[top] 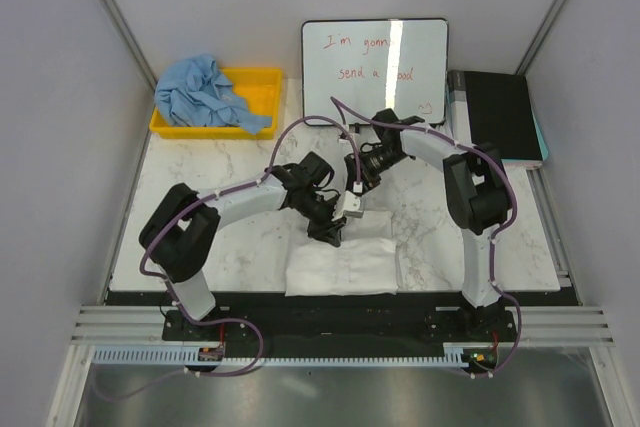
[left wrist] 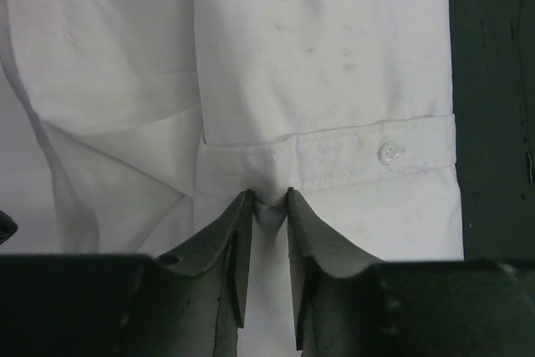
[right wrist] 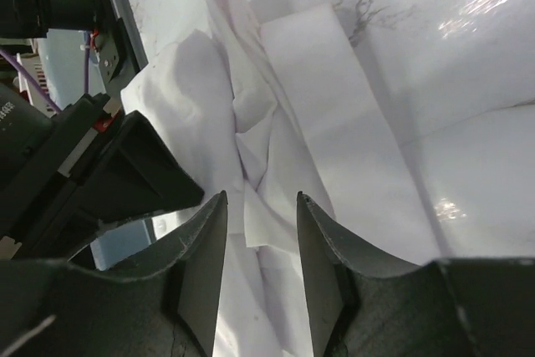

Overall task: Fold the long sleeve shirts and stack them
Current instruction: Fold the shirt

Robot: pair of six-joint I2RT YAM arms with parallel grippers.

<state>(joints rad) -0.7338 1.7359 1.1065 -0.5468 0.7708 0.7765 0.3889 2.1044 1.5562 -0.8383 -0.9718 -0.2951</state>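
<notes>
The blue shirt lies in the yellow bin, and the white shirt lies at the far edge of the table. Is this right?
Not fully. The top external view shows the white shirt at the near edge of the table, not the far one. The blue shirt does lie in the yellow bin.

The left arm (top: 235, 199) reaches in to the middle. The right arm (top: 440, 147) bends over to meet it. The left gripper (left wrist: 269, 200) has its two fingers nipped on a little fold of the white shirt (left wrist: 318, 64). The right gripper (right wrist: 261, 200) has its fingers apart.
</notes>
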